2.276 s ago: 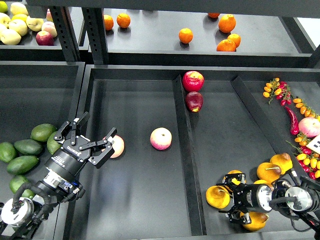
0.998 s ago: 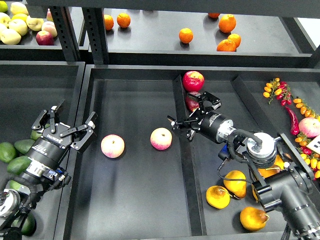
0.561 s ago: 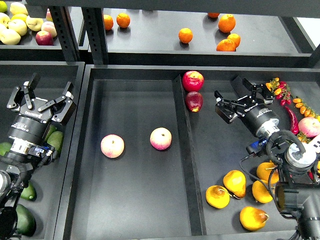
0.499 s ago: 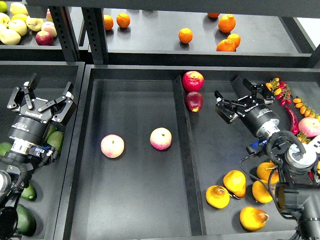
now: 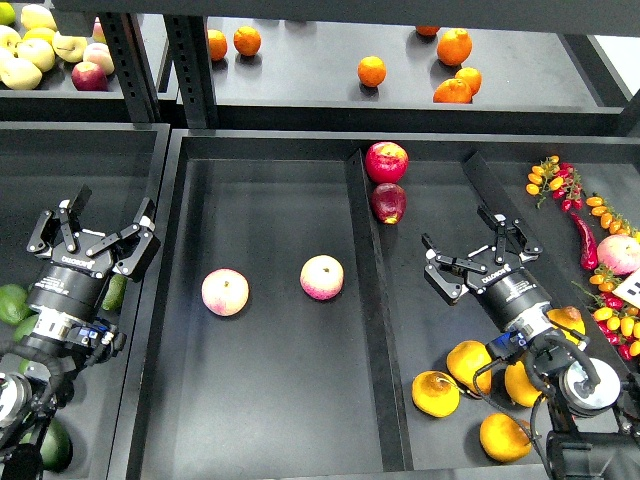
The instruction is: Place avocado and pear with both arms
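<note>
Our two black arms hang over the dark tray (image 5: 270,420), both pincers released and empty. The left pincer (image 5: 95,240) hovers above the avocados at the left edge; the dark avocado (image 5: 48,445) lies near the bottom corner, mostly hidden, so we cannot tell its long axis. The right pincer (image 5: 475,262) is above the yellow pears; the blotched pear (image 5: 436,393) sits in the right compartment, its stem direction unclear. We judge the risk is seizing a lookalike neighbour, since the fruits crowd together.
</note>
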